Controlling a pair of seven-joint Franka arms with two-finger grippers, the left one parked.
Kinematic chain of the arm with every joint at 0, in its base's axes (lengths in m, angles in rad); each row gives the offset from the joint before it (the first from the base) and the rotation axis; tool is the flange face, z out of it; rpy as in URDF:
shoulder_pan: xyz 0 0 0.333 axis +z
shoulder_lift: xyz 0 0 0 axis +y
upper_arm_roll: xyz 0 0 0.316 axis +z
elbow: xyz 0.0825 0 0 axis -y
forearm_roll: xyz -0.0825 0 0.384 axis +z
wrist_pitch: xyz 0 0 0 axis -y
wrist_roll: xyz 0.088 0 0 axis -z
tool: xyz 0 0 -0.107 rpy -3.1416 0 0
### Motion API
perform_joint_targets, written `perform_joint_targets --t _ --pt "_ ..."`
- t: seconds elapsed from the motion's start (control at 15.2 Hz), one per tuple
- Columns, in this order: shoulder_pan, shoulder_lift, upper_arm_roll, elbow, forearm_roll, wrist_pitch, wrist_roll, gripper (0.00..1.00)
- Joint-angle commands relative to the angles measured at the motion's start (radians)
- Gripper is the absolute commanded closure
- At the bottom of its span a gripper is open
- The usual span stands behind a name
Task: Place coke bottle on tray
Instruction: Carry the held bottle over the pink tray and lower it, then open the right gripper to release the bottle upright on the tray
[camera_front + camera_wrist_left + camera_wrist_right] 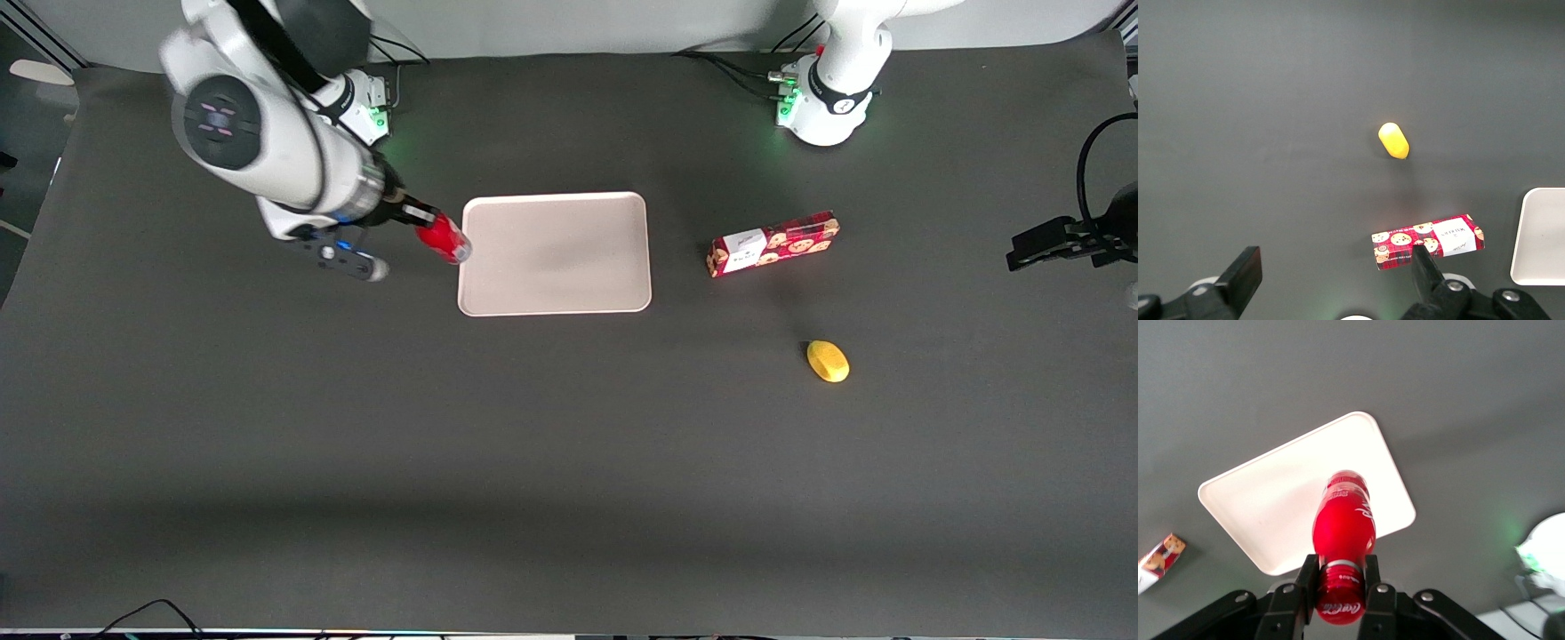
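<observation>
I've got the pincer (1340,583) clamped on the coke bottle (1343,532), one finger (1306,581) on each side of the neck just under the red cap, which faces my wrist cam. The bottle's body points away from the wrist, base end out over the tray (1281,503) in that view.

From the front cam the pincer (425,223) sits at the working arm's end of the tray (556,255), with the coke bottle (444,238) tilted and its clear base right at the tray's rim. It overlaps the tray's edge near the corner farther from the front camera. Looks lifted off the worktop (569,444), but I can't tell the height above the tray from these angles. I can't tell if the base touches the rim.

Tray itself is flat on the worktop with nothing lying in it.

Other stuff: a red cookie box (773,244) lies toward the parked arm's end, well apart from the tray. A small yellow object (828,361) sits nearer the front camera than the box, apart from it. The left wrist cam shows the same pair, cookie box (1428,241) and yellow object (1393,140), plus one edge of the tray (1540,237)
</observation>
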Motion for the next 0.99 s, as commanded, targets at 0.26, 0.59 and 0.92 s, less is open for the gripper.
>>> perform_joint_targets --t 0.26,0.59,0.92 --pt "0.001 -0.006 0.096 -0.349 -0.052 0.38 0.126 0.96" --pt "0.004 -0.007 0.108 -0.408 -0.083 0.438 0.146 0.89" --pt "0.008 -0.004 0.108 -0.411 -0.105 0.44 0.146 0.09"
